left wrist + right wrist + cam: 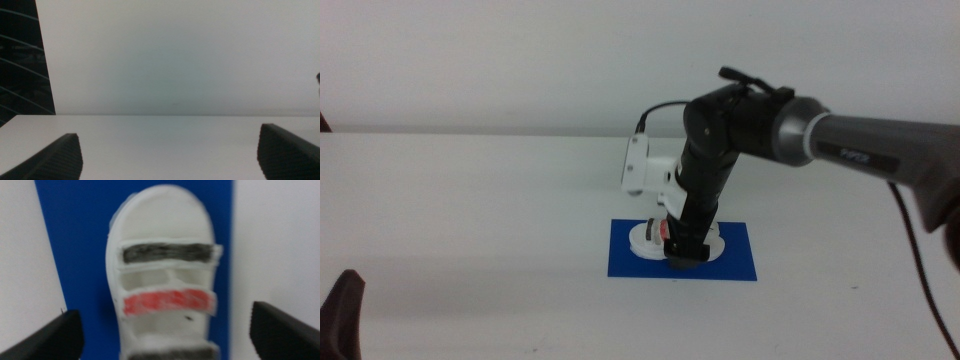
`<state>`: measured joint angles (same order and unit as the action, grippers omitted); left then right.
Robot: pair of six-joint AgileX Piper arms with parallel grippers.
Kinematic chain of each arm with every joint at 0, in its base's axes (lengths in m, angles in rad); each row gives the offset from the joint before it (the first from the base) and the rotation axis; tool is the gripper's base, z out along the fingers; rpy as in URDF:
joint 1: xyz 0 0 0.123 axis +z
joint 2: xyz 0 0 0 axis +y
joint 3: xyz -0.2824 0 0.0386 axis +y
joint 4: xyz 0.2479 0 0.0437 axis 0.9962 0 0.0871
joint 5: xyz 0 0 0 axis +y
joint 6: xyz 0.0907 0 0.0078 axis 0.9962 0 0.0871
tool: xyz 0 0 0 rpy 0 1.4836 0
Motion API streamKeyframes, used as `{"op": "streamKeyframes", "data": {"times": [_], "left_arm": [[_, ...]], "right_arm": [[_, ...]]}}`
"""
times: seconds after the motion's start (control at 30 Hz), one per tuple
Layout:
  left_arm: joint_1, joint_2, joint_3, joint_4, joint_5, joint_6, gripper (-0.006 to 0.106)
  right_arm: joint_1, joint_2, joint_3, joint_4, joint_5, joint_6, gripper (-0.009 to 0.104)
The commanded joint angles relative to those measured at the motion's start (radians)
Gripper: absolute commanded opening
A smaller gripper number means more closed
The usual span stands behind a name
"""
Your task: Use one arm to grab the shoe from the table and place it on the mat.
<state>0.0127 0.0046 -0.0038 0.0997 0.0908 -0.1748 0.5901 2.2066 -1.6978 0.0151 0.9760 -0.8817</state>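
The white shoe (646, 238) with a dark and a red strap lies on the blue mat (732, 262) near the middle of the white table (470, 200). The right arm (860, 150) reaches in from the right and points down, with its gripper (686, 256) just over the shoe. In the right wrist view the shoe (165, 255) rests flat on the mat (75, 240). The right gripper (164, 312) is open, its jaws wide apart on either side of the shoe and not touching it. The left gripper (170, 150) is open and empty, waiting at the table's near left (342, 315).
A white camera housing (642, 165) on the right wrist hangs above the mat's far edge. A plain pale wall (520, 60) stands behind the table. A dark panel (20, 55) shows at one side of the left wrist view.
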Motion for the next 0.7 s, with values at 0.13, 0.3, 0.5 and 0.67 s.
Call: {"op": "streamKeyframes", "data": {"times": [0.13,0.3,0.5,0.67], "left_arm": [[-0.002,-0.041,0.043,-0.002,-0.011,-0.006,0.094],[-0.002,-0.041,0.043,-0.002,-0.011,-0.006,0.094],[-0.002,-0.041,0.043,-0.002,-0.011,-0.006,0.094],[-0.002,-0.041,0.043,-0.002,-0.011,-0.006,0.094]], "right_arm": [[0.002,-0.276,0.001,0.022,-0.014,0.176,0.093],[-0.028,-0.689,0.206,-0.015,-0.083,0.464,0.093],[-0.141,-1.284,0.749,-0.126,-0.419,0.812,0.093],[-0.326,-1.668,1.060,-0.134,-0.499,0.909,0.093]]}}
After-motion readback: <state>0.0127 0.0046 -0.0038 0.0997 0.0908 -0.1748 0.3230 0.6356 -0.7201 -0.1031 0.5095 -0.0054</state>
